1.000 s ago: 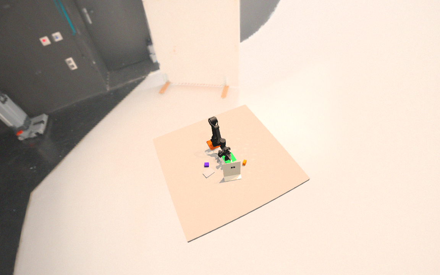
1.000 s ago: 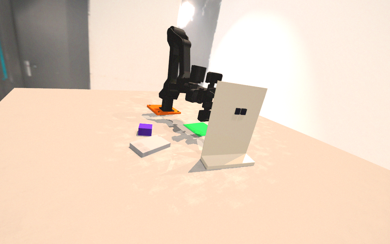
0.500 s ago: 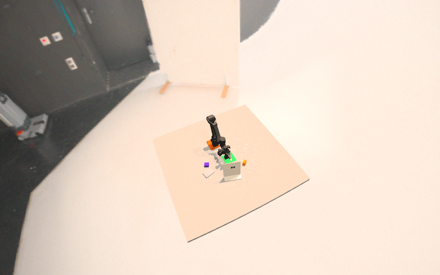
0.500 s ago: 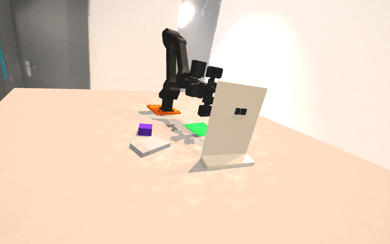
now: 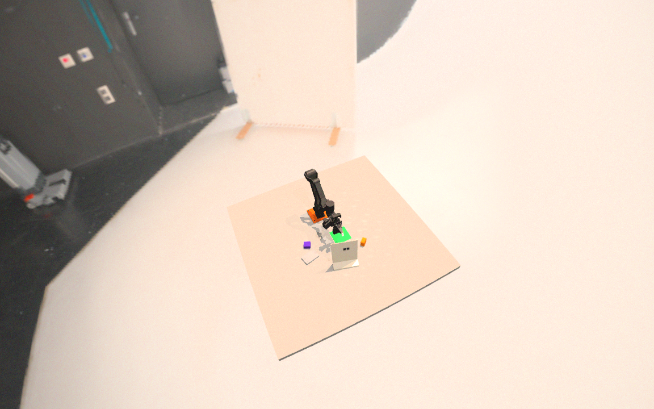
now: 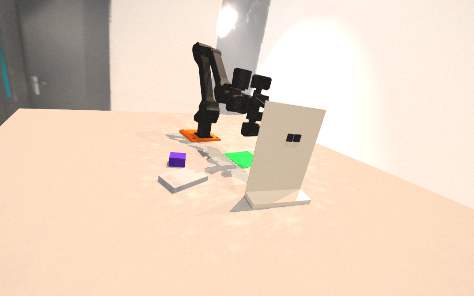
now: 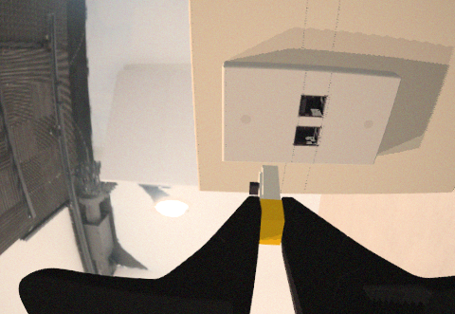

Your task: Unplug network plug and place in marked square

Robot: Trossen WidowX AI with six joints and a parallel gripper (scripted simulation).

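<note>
My gripper point(image 7: 268, 207) is shut on the plug point(image 7: 271, 221), a yellow body with a pale grey front end that points toward the panel. The plug is out of the socket, below the socket plate point(image 7: 265, 138) in the wrist view, with a gap between them. Two dark openings point(image 7: 313, 105) point(image 7: 306, 136) in the plate are empty of any plug. The upright cream panel point(image 5: 339, 255) point(image 6: 282, 162) point(image 7: 237, 20) stands in front of my fingers and hides them in the exterior view. The marked green square point(image 5: 335, 237) point(image 6: 240, 158) lies on the table on my side of the panel. The plug's tab cannot be made out clearly.
A purple block point(image 5: 307, 244) point(image 6: 177, 159) and a pale flat box point(image 5: 310, 258) point(image 6: 183, 179) lie on the table to the left of the panel. An orange block point(image 5: 363, 241) lies to its right in the top view. The panel's foot point(image 6: 282, 201) rests on the table.
</note>
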